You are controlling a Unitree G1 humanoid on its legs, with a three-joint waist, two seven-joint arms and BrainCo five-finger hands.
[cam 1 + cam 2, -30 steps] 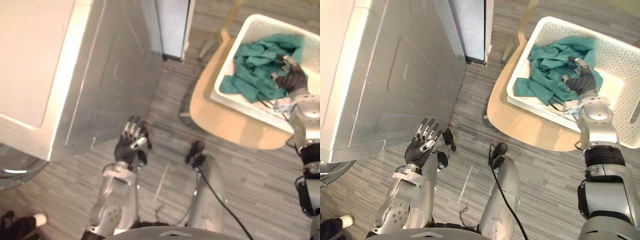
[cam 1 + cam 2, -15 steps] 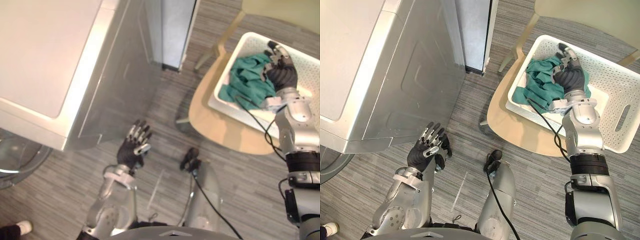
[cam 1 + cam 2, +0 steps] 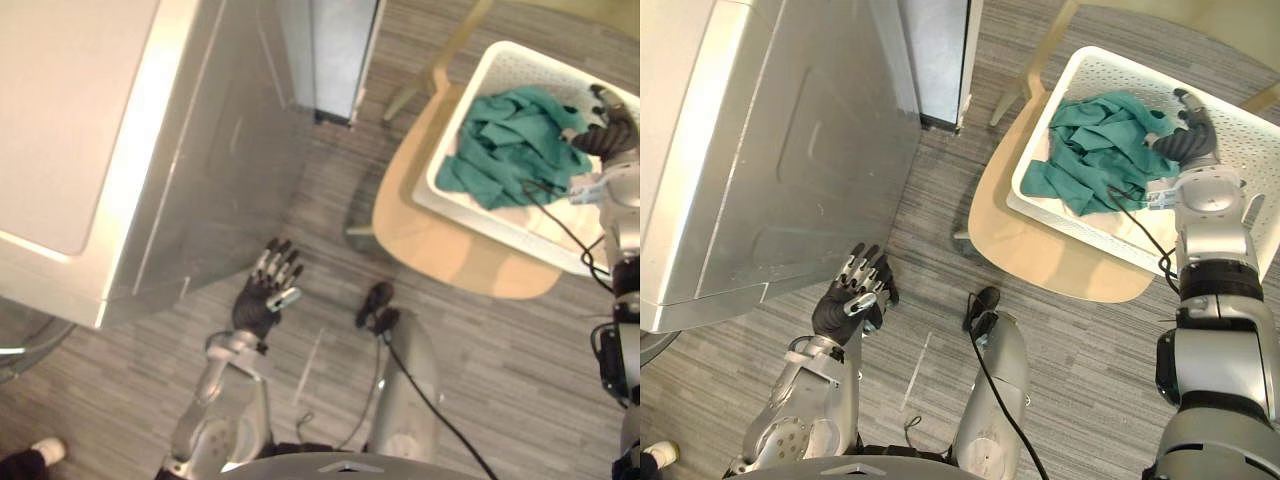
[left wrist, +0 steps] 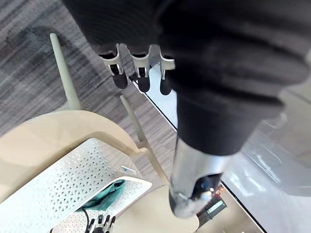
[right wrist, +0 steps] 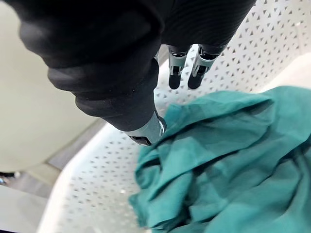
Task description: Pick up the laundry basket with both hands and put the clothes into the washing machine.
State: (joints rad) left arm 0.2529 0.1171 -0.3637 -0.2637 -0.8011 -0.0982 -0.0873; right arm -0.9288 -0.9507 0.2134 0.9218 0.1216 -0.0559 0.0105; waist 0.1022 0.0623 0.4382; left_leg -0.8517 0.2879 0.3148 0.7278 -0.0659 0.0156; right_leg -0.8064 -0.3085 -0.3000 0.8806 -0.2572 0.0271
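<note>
While the white laundry basket [image 3: 1115, 75] sits on the seat of a light wooden chair [image 3: 450, 250], neither hand grips it. The teal clothes [image 3: 1090, 150] lie bunched in the basket, mostly on the side toward the washing machine, with bare perforated wall showing around them. The right hand [image 3: 1185, 135] is inside the basket over the far right edge of the pile. Its fingers [image 5: 177, 73] are loosely extended toward the basket wall with the thumb apart and nothing held; can't tell if the palm touches the cloth. The left hand [image 3: 265, 295] is low over the grey plank floor [image 3: 330, 230], just beside the washing machine's grey side panel, with fingers spread wide and nothing in it. The washing machine [image 3: 150, 150] takes up the robot's left, its pale top facing up, well apart from the chair and basket. A narrow white panel [image 3: 335, 50] stands behind it, between machine and chair. A person's white shoe [image 3: 45, 452] shows at the lower left on the floor.
</note>
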